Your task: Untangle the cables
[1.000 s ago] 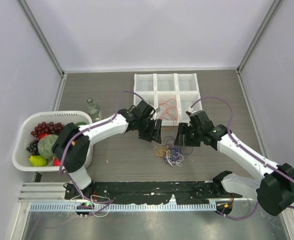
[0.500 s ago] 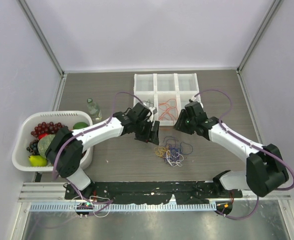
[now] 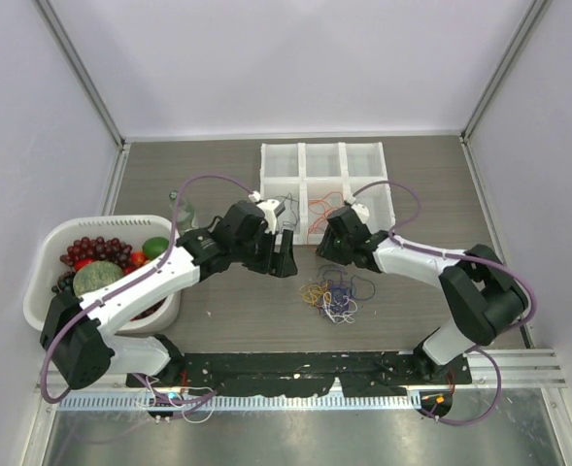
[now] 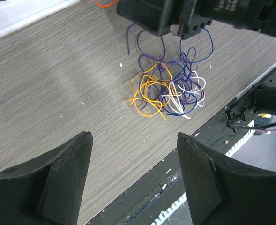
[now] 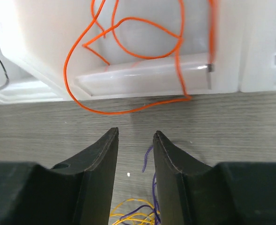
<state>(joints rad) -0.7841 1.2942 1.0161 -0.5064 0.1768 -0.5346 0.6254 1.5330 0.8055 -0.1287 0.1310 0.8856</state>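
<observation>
The cables [image 3: 332, 294] lie tangled on the table in front of the arms: yellow [image 4: 147, 91], white [image 4: 182, 102], purple and blue strands looped through each other. An orange cable [image 5: 124, 113] sits in the white tray [image 3: 303, 165] and droops over its front wall onto the table. My right gripper [image 5: 135, 135] hovers between tray and tangle, jaws a narrow gap apart with nothing between them; a purple cable end [image 5: 146, 160] lies just below its tips. My left gripper [image 4: 134, 138] hangs wide open and empty to the left of the tangle.
A white basket [image 3: 48, 291] of fruit stands at the left edge, with a glass bottle [image 3: 181, 209] behind it. A thin black cable [image 5: 2, 75] lies in the tray's neighbouring compartment. A black rail [image 3: 295, 369] runs along the near table edge.
The right arm swung left and forward to the tray's front wall, and its jaws narrowed. The left arm drew back to the left, and its jaws widened. The tangle has not moved.
</observation>
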